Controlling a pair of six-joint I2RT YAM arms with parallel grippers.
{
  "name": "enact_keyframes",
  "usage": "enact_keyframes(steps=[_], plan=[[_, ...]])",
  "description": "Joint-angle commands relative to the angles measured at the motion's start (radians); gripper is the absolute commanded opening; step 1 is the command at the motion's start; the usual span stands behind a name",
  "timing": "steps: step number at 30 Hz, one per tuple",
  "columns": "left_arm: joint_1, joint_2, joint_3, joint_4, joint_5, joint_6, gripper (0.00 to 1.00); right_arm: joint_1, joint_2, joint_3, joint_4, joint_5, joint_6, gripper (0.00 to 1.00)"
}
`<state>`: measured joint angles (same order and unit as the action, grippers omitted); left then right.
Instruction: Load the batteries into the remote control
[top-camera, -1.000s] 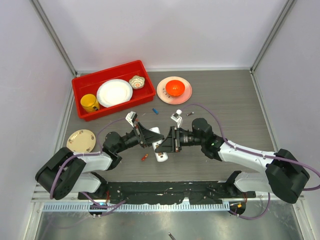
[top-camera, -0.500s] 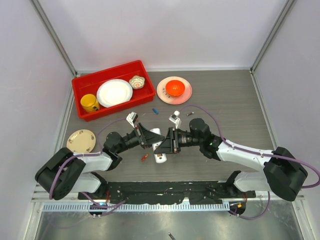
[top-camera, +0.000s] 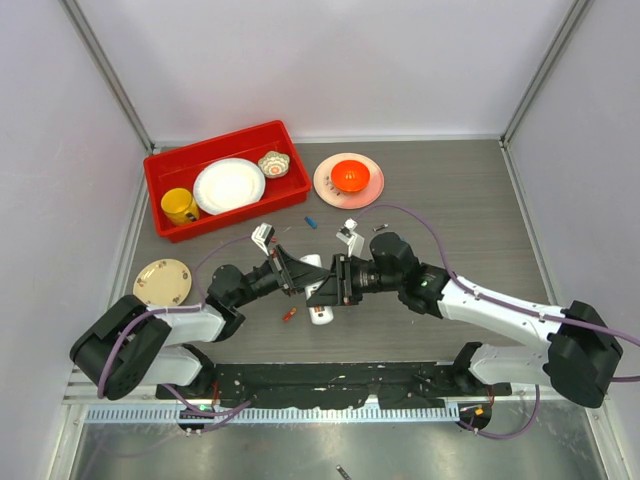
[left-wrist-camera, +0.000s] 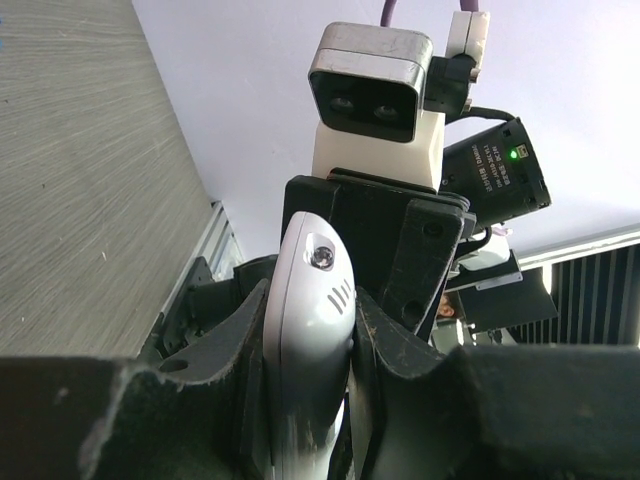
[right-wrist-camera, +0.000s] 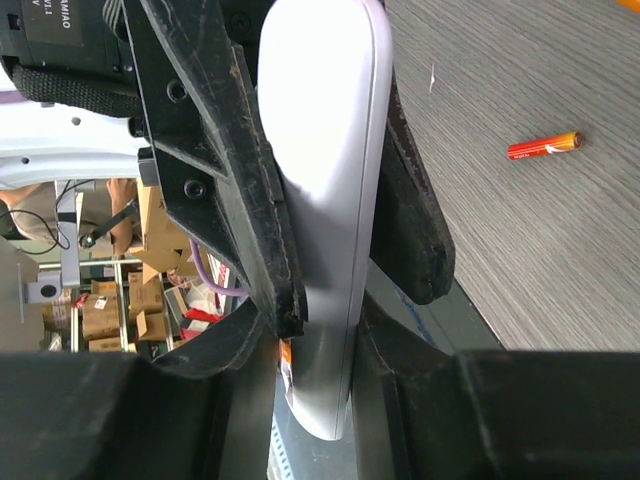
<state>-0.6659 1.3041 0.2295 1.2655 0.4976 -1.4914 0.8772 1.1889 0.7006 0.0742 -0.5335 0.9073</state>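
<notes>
Mid-table, both claws on the remote (top-camera: 312, 264). Left claw (top-camera: 301, 279) is clamped tight across its middle, the white shell filling the gap between my fingers; right claw (top-camera: 331, 284) meets it from the opposite side, jaws set wider but closed against the shell, and the grip looks snug from that wrist.

The remote seems to be held clear of the table (top-camera: 450, 200); its long axis runs far-to-near, square across the line joining my two claws; one rounded end points toward the back wall, the other toward my bases. The face toward the right wrist is plain white; the end with the small lens shows from the left wrist; the battery recess shows from above.

The orange battery (top-camera: 288, 314) lies flat on the table just left of the remote's near end, on the left arm's side; my left claw is the nearer one, but it is occupied. The blue battery (top-camera: 311, 221) sits beyond the remote's far end, roughly between the arms.

My reading: one claw must let go before any battery can be fetched; the risk is the remote twisting in a single grip.

Surface is grey wood-grain, flat and matte. Pale walls on three sides. Red bin (top-camera: 212, 140) far left holds a mug (top-camera: 180, 206) and a white plate (top-camera: 229, 186); pink plate (top-camera: 325, 188) far centre; tan disc (top-camera: 162, 281) at the left edge; all well apart from the claws.
</notes>
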Motion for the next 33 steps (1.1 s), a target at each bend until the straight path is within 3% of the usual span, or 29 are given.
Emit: enact_keyframes(steps=[1, 3, 5, 6, 12, 16, 20, 21, 24, 28, 33], plan=[[-0.034, -0.016, 0.036, 0.281, -0.007, -0.055, 0.0, 0.006, -0.006, -0.029, 0.067, 0.103, -0.059, 0.21], [-0.034, -0.012, 0.028, 0.281, -0.01, -0.049, 0.0, 0.003, -0.012, -0.029, 0.111, 0.073, -0.042, 0.46], [-0.034, -0.002, 0.018, 0.281, -0.017, -0.044, 0.0, -0.003, -0.029, -0.029, 0.139, 0.03, -0.028, 0.56], [-0.034, 0.003, 0.014, 0.281, -0.021, -0.038, 0.0, -0.006, -0.034, -0.026, 0.145, 0.018, -0.028, 0.69], [-0.029, 0.035, 0.016, 0.281, -0.047, -0.015, 0.0, -0.033, -0.126, 0.002, 0.023, 0.012, -0.096, 0.86], [0.003, 0.069, 0.019, 0.281, -0.039, -0.012, 0.0, -0.061, -0.201, 0.056, -0.134, 0.027, -0.192, 0.87], [0.077, 0.092, 0.011, 0.276, -0.014, -0.033, 0.0, -0.116, -0.258, 0.099, -0.305, 0.143, -0.286, 0.87], [0.09, 0.092, 0.01, 0.275, -0.01, -0.036, 0.0, -0.116, -0.262, 0.103, -0.379, 0.288, -0.301, 0.87], [0.132, 0.071, 0.01, 0.235, 0.016, -0.044, 0.0, -0.116, -0.233, 0.061, -0.45, 0.529, -0.309, 0.84], [0.175, -0.003, -0.004, 0.098, 0.051, -0.024, 0.0, -0.118, -0.157, -0.009, -0.424, 0.717, -0.291, 0.81], [0.259, -0.182, -0.024, -0.174, 0.058, 0.045, 0.0, -0.116, -0.08, -0.017, -0.289, 0.774, -0.306, 0.75]])
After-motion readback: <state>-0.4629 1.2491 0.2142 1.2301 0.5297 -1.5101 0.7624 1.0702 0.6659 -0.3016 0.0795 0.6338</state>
